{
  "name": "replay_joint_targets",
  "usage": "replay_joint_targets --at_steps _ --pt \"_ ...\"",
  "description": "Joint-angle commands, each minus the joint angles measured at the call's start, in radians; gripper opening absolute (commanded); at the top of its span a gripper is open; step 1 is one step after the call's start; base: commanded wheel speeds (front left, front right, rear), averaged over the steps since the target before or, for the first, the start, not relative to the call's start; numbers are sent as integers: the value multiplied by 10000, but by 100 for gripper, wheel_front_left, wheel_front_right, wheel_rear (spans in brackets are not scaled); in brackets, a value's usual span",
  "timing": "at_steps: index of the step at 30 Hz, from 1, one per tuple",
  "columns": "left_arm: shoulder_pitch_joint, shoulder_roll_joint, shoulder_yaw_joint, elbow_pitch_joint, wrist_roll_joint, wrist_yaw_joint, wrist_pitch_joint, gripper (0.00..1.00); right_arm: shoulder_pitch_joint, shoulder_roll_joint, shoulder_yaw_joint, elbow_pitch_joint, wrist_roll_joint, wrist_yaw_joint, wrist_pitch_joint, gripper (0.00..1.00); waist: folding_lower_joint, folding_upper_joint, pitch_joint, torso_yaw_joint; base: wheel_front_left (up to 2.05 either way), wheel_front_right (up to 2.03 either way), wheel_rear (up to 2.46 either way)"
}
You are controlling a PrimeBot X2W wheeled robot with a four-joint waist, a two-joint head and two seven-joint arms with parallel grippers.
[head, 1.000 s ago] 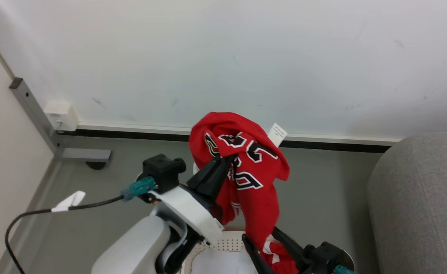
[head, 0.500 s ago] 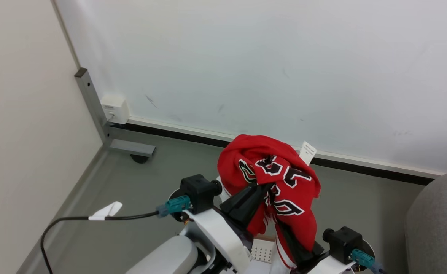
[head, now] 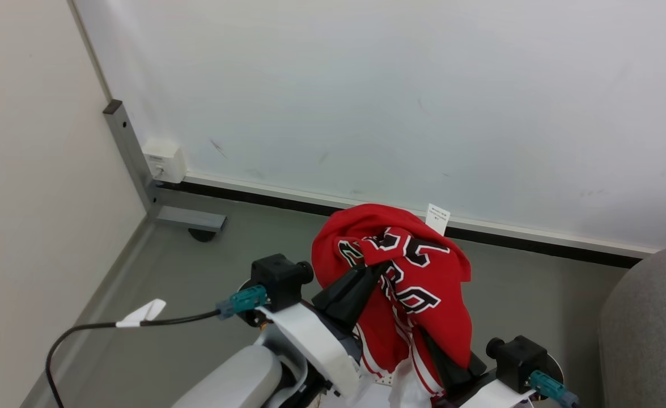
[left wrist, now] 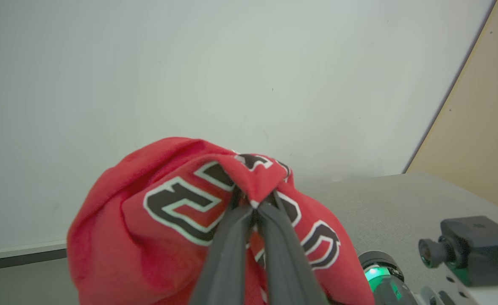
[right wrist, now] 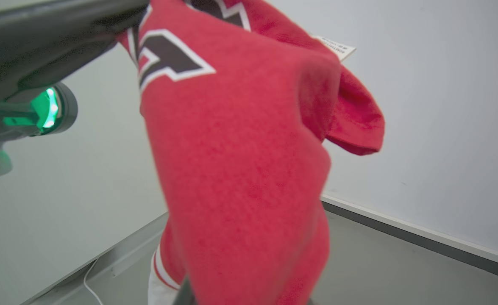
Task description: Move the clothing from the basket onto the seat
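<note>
Head view: crumpled clothing w/ tag

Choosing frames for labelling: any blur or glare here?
Head view: evenly lit, lettering on the clothing sharp. Left wrist view: left gripper soft, close to the lens. Right wrist view: fabric blurred close up; green light glows, mild bloom.

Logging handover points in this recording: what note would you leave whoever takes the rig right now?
Left gripper: shut on a fold of the red clothing, held up in the air.
Right gripper: fingers under the hanging cloth; open or shut cannot be told.
Basket: a sliver shows below the bundle.
Seat: to the right, clothing not on it yet.
Done: clothing lifted out.
Left: carry it right, lay it on the seat, then check the basket for a second garment.
</note>
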Motion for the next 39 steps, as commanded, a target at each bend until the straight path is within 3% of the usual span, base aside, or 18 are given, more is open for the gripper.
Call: replay_joint_targets --at_steps 1,8,9,10,11,21,39 --pt "-4 134 65 15 -128 19 -51 0 93 -32 -79 -92 -103 -21 6 0 0 -1 29 -86 0 0 0" --pt "47 240 84 53 -188 35 -25 0 277 -34 -457 -500 -198 -21 6 0 0 -1 103 -382 0 0 0" --pt "75 252 57 63 -168 33 7 22 314 -34 -531 -568 -234 -21 6 0 0 -1 110 -450 0 0 0" --pt "110 270 27 74 -171 26 39 80 325 -34 -611 -660 -290 -21 6 0 0 -1 119 -532 0 0 0" --pt "143 294 -16 83 -169 10 80 100 355 -34 -712 -751 -327 -21 5 0 0 -1 130 -617 0 0 0" --pt "676 681 -171 -12 6 -18 -197 100 527 -31 -1864 -1567 -881 -21 3 0 0 -1 390 -2138 0 0 0" --pt "1197 1736 375 -930 737 108 -671 100 902 -19 -3909 -3944 -2174 -21 5 0 0 -1 1425 -6018 0 0 0"
